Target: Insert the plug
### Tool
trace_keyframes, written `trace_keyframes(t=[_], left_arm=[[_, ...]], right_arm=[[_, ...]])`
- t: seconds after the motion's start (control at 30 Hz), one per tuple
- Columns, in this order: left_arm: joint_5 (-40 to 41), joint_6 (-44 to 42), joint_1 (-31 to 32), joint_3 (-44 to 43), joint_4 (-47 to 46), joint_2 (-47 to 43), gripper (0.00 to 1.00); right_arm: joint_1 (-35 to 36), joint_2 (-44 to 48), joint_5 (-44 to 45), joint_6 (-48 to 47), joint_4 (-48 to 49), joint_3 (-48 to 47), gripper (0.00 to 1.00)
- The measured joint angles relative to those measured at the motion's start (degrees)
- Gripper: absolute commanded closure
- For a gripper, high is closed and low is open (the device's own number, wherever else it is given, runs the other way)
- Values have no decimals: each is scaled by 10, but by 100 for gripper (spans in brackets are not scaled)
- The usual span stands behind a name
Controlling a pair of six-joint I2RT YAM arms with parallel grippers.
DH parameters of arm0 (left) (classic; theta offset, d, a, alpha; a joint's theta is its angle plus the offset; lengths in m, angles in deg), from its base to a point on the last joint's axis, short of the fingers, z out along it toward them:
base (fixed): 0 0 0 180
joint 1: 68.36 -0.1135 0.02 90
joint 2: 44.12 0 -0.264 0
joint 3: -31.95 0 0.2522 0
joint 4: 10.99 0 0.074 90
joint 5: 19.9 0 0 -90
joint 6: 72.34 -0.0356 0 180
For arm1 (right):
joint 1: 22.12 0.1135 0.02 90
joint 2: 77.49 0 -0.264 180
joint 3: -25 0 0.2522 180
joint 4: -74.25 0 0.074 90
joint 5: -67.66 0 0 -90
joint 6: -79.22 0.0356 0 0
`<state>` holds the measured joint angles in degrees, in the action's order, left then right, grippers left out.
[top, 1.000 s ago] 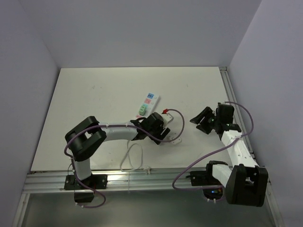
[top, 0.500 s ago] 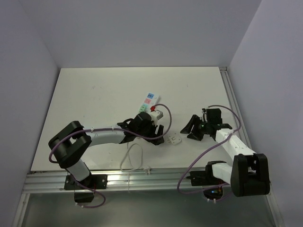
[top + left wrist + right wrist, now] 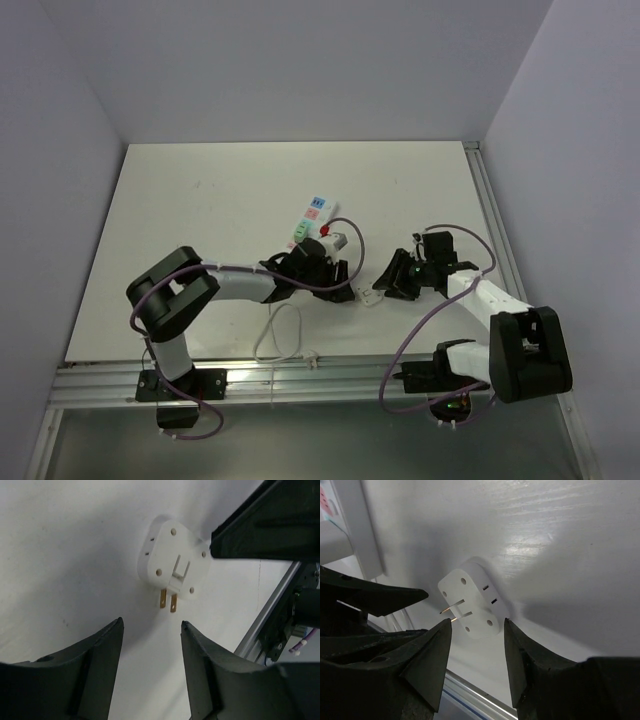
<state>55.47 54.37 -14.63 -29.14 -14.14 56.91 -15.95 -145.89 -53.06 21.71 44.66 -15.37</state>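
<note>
A white plug (image 3: 369,296) lies flat on the table with its two brass prongs pointing toward my left gripper; it shows in the left wrist view (image 3: 172,561) and in the right wrist view (image 3: 472,601). My left gripper (image 3: 343,285) is open and empty just left of it, also in its own view (image 3: 151,622). My right gripper (image 3: 388,282) is open and empty just right of it, its fingers on either side of the plug in the right wrist view (image 3: 477,627). A white power strip (image 3: 311,220) with coloured sockets lies beyond the left gripper.
A white cord (image 3: 280,335) loops toward the table's front edge. A metal rail (image 3: 300,385) runs along the front. The purple arm cables (image 3: 430,320) hang near the right arm. White table surface (image 3: 220,200) stretches behind.
My right gripper has moved left up to the plug. My left gripper drew back left and then settled beside the plug, which now lies free on the table between the two grippers.
</note>
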Motion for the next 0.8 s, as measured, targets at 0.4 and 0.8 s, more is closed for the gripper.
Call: trace_keyframes(t=[0.4, 0.8], left_arm=[[14, -7, 3, -85, 58, 65, 70], [70, -33, 36, -110, 93, 73, 86]], right_arm=[[38, -12, 10, 6, 17, 0, 48], [60, -31, 41, 5, 23, -1, 49]])
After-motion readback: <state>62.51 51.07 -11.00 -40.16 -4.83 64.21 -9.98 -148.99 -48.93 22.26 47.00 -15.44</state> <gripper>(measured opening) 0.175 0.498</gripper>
